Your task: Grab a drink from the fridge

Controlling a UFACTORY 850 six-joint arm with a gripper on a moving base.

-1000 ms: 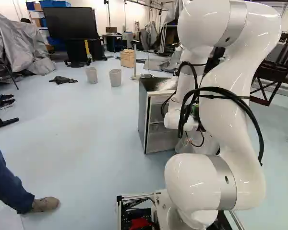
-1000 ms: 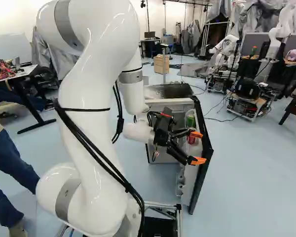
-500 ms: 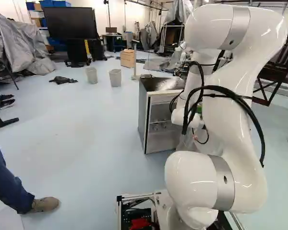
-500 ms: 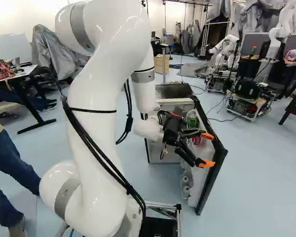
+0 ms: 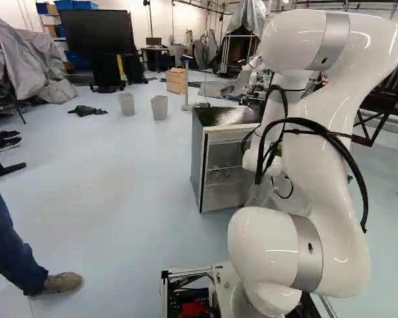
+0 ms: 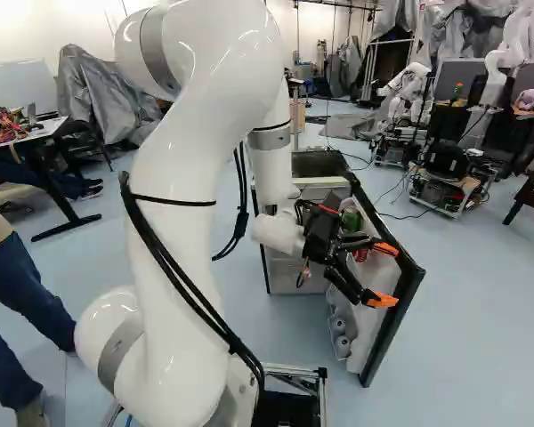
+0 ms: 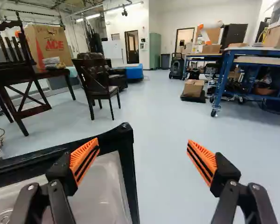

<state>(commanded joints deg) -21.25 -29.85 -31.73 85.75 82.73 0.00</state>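
A white robot arm [image 6: 191, 151] stood bent above its base, its thick lower section leaning up from a low, rounded shoulder joint [image 5: 272, 248] to a high elbow [image 6: 151, 53], with black cables [image 6: 165, 258] strapped along its side. From the elbow the slimmer forearm [image 6: 271, 173] dropped steeply to a wrist [image 6: 279, 233] turned sideways, which carried the black gripper [image 6: 385, 275] out toward the robot's right. The gripper's two fingers were spread wide, their ridged orange pads [image 7: 84, 159] well apart and slanting inward toward the tips, with open space between them.
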